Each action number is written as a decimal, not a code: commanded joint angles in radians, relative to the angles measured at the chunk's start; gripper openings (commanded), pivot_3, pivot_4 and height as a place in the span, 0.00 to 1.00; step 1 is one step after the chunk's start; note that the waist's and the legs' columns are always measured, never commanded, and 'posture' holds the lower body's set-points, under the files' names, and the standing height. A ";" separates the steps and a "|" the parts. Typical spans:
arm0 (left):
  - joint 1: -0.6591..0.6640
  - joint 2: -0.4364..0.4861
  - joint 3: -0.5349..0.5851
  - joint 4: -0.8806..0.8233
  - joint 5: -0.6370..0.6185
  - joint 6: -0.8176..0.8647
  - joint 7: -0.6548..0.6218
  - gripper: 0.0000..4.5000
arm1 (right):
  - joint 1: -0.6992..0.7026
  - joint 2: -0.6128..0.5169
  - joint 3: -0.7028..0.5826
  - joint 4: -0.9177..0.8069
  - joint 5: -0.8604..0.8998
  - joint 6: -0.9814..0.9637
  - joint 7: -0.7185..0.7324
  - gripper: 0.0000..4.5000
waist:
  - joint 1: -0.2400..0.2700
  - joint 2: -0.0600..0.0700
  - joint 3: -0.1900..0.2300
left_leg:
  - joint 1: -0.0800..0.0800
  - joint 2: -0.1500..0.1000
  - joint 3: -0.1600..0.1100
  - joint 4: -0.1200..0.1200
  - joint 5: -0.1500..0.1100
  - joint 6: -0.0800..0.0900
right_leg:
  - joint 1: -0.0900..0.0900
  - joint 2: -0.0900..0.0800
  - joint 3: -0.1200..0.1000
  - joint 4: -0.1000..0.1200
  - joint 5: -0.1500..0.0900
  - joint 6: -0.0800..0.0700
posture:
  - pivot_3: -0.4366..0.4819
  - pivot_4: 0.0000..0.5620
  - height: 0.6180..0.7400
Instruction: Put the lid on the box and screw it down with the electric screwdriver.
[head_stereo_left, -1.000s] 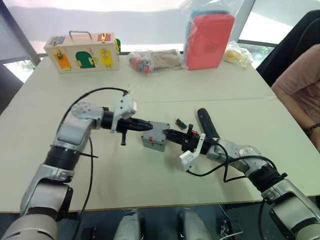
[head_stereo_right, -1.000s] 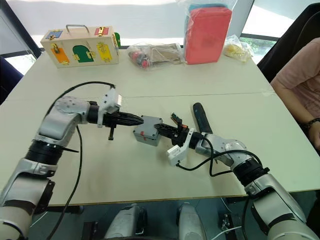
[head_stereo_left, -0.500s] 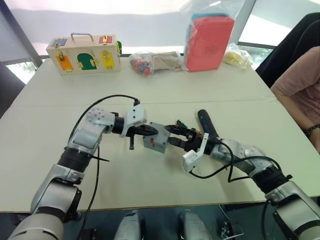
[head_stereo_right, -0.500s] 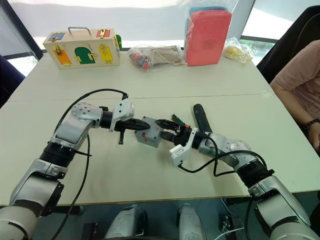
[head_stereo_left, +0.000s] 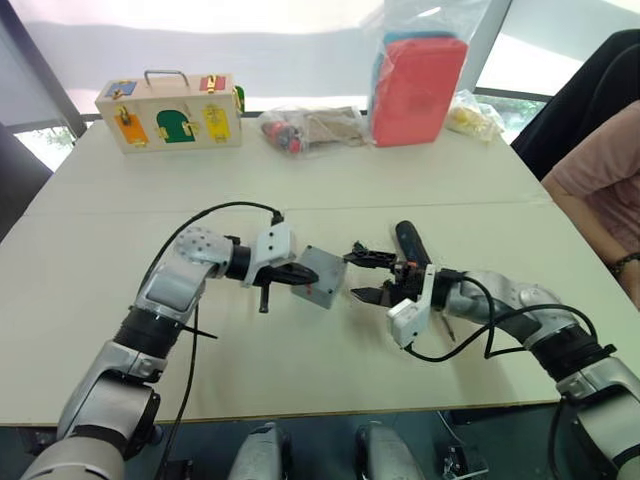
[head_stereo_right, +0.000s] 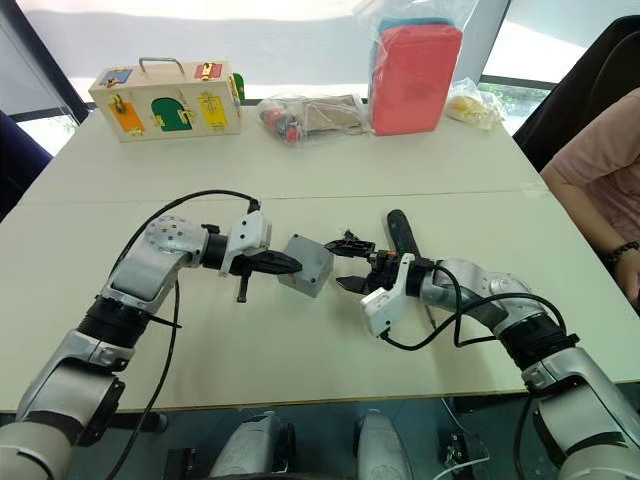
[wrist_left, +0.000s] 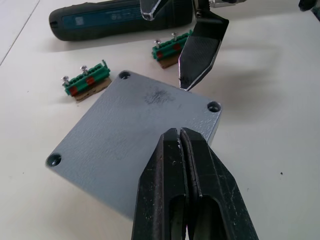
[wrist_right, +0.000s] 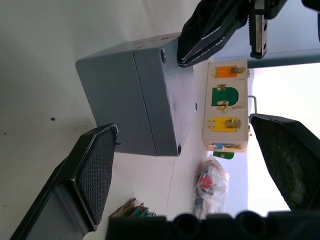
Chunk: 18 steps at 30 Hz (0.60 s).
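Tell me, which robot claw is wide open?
The right gripper, fingers spread apart beside the grey box. The left gripper is pinched shut against that box.

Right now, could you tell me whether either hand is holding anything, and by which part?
Nothing is held: the left hand, fingers shut, presses against the lid on the box; the right hand is open beside it.

On the pale desk (head_stereo_left: 90, 290) there is one small grey plastic box (head_stereo_right: 305, 265) with one grey square lid (wrist_left: 130, 135) on it. Just beside the box lie two green terminal blocks (wrist_left: 86, 81) and one black pen-shaped electric screwdriver (wrist_left: 120, 22). Far beyond it stand one wooden box with coloured doors (head_stereo_right: 165, 100), one red pouch in a clear bag (head_stereo_right: 415, 62), and two more clear bags (head_stereo_right: 310, 112).
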<state>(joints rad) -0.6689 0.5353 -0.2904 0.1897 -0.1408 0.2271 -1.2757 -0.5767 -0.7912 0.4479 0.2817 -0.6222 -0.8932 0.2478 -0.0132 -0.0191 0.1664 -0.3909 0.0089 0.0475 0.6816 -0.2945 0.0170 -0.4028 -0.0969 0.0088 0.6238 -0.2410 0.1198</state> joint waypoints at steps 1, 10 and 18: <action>0.048 0.002 -0.060 0.027 0.046 0.036 0.002 0.00 | 0.019 0.007 -0.026 -0.060 0.207 0.043 0.126 0.99 | 0.001 0.000 0.000 | 0.000 0.000 0.000 0.000 0.000 0.000 | 0.000 0.000 0.000 0.000 0.000 0.000 | 0.48 0.27 0.92; 0.017 -0.006 0.090 -0.129 -0.085 0.145 0.079 0.00 | 0.117 0.054 -0.092 -0.328 0.667 0.621 0.446 0.94 | 0.002 0.000 0.001 | -0.001 0.003 -0.002 0.000 0.000 0.001 | -0.001 0.000 0.000 0.000 0.000 0.000 | 0.48 0.27 0.92; 0.043 0.008 0.208 -0.202 -0.133 0.221 0.213 0.00 | 0.150 0.117 -0.130 -0.454 0.700 0.987 0.479 0.39 | 0.003 0.000 0.001 | -0.003 0.003 -0.002 0.000 0.000 0.001 | -0.004 0.000 -0.001 0.001 0.000 0.000 | 0.48 0.27 0.92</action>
<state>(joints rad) -0.6315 0.5309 -0.1306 0.0377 -0.2517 0.4337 -1.0944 -0.4338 -0.6822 0.3414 -0.1223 0.0631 0.0303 0.7237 -0.0101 -0.0192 0.1678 -0.3945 0.0121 0.0453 0.6816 -0.2949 0.0176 -0.4071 -0.0971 0.0083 0.6247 -0.2409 0.1199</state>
